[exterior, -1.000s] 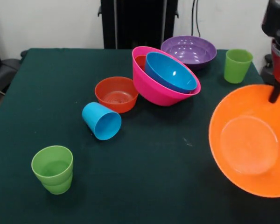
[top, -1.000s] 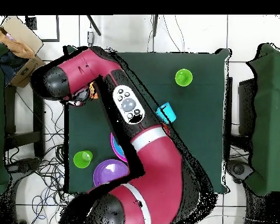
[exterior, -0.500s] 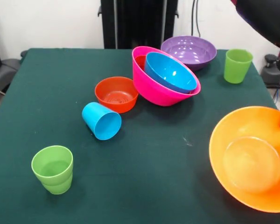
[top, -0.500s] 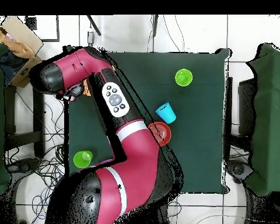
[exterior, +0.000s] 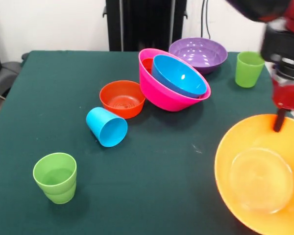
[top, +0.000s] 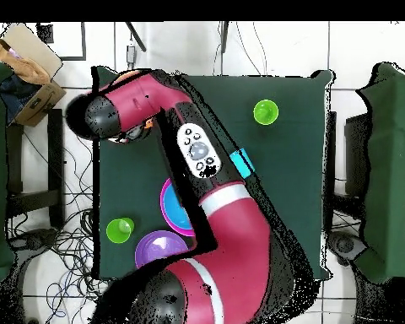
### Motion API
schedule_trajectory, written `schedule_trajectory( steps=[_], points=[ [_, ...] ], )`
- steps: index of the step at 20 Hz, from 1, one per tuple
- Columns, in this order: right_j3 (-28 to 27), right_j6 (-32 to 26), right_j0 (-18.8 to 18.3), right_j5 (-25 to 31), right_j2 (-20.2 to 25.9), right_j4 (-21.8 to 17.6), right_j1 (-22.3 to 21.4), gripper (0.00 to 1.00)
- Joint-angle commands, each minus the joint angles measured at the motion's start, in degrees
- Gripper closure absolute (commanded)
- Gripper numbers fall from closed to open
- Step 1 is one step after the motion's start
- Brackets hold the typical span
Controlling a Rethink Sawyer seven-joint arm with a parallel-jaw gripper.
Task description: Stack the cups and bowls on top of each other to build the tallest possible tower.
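My gripper (exterior: 278, 125) is shut on the far rim of the large orange bowl (exterior: 257, 178) and holds it tilted at the front right. The tower is a large pink bowl (exterior: 164, 93) with a medium red-orange bowl (exterior: 147, 63) and a blue bowl (exterior: 179, 76) nested in it. The purple bowl (exterior: 198, 51) stands behind it. The small red-orange bowl (exterior: 122, 99) sits at mid-table. The sky blue cup (exterior: 107, 127) lies on its side. One lime green cup (exterior: 55, 177) stands front left, the other (exterior: 248, 68) far right. The small blue bowl is out of view.
In the overhead view the arm (top: 202, 181) covers the table's middle. The pink bowl (top: 166, 196), the purple bowl (top: 159, 251), both green cups (top: 266, 111) (top: 120, 229) and an edge of the blue cup (top: 243, 160) show beside it. Chairs stand at both sides.
The gripper has carried the orange bowl toward the table's near edge, then a little left in the front view. The arm has swung. The other objects have not moved.
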Motion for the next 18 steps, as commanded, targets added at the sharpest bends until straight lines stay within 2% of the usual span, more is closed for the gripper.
schedule_trajectory(
  steps=[1, 7, 12, 18],
  points=[
    [16.0, 0.8, -6.1, -14.6, -4.2, -5.1, -6.9, 1.00],
    [18.9, -3.5, -9.7, -15.6, -2.5, -3.3, -8.1, 1.00],
    [18.6, -7.0, -12.6, -12.6, 1.3, 0.3, -7.8, 1.00],
    [20.1, -8.3, -14.3, -12.8, 2.7, -0.1, -8.5, 1.00]
  ],
)
